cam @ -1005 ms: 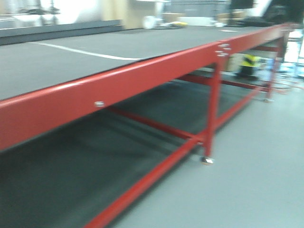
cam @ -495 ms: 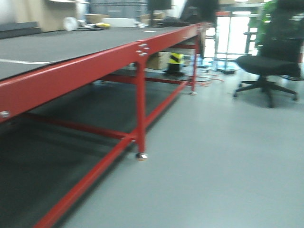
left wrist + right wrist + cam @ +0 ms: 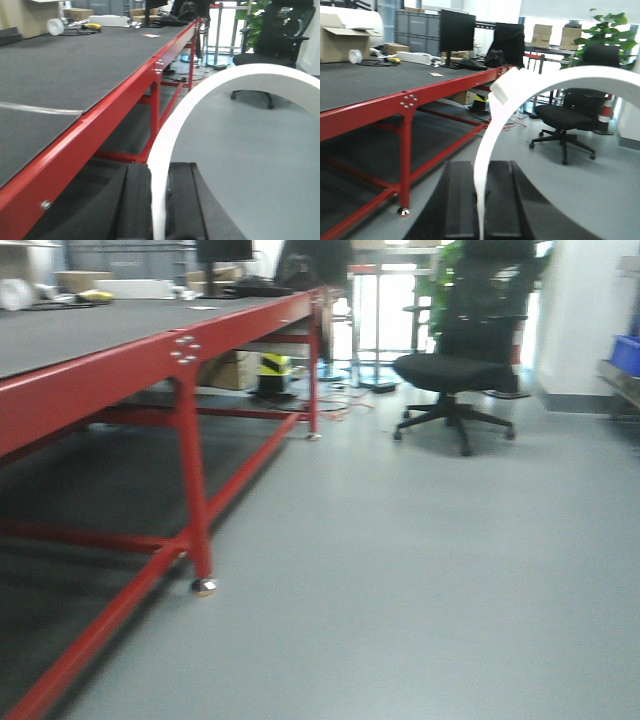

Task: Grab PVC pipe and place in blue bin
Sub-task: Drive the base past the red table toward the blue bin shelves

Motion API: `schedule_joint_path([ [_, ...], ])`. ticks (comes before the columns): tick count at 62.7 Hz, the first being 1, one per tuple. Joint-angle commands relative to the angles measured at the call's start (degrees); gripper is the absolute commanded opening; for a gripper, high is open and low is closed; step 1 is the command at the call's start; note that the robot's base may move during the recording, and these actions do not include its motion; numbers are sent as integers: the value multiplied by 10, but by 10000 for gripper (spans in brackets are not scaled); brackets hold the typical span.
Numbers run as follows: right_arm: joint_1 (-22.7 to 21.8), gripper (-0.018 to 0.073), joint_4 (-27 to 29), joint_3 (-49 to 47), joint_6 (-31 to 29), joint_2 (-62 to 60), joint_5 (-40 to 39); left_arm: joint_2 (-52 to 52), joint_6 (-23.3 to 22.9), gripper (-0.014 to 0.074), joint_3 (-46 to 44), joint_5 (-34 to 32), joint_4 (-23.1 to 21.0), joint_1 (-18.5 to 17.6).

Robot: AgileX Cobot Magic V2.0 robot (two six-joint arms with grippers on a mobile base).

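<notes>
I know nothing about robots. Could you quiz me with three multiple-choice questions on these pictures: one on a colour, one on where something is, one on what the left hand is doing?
1. What colour is the table frame?
A blue
B red
C yellow
2. Where is the chair?
A on the table
B on the floor, right of the table
C under the table
3. What is between the left fingers?
A nothing
B a cable
C a white curved pipe

1 B: its rails and legs are red.
2 B: its wheels rest on the floor.
3 C: the pipe rises from between them.
</notes>
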Motion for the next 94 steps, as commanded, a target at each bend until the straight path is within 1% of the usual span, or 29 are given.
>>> schedule_joint_path([
  [1, 1, -158, -5, 0, -1, -2, -19, -2, -2, -111, 0, -10, -2, 2],
  [94, 1, -158, -5, 0, -1, -2, -19, -2, -2, -111, 0, -11, -2, 2],
])
